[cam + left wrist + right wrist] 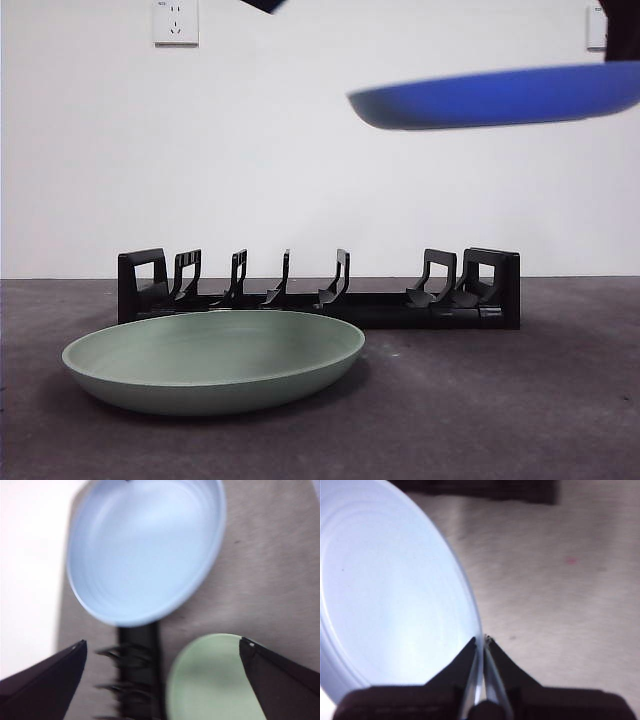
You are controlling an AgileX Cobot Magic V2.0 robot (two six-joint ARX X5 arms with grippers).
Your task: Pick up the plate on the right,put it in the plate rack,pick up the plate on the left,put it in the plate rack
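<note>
the blue plate (500, 97), shallow and glossy, hangs nearly level in the air above the plate rack (320, 290), its rim pinched by the right gripper (483, 642). the green plate (214, 360) lies on the table before the rack. the left gripper (160, 647) hovers, jaws spread.

The plate rack (320, 290) stood on the counter (520, 400), running lengthwise across it, with a wall (300, 140) behind it. One plate (214, 360) lay flat on the counter just before the rack's left half, its far rim overlapping the rack's base in the front view. A second plate (495, 97) hung in the air well above the rack's right end, nearly level, its rim clamped between the jaws of the right gripper (483, 647). The left gripper (160, 647) hung above the rack, apart from both plates.
</note>
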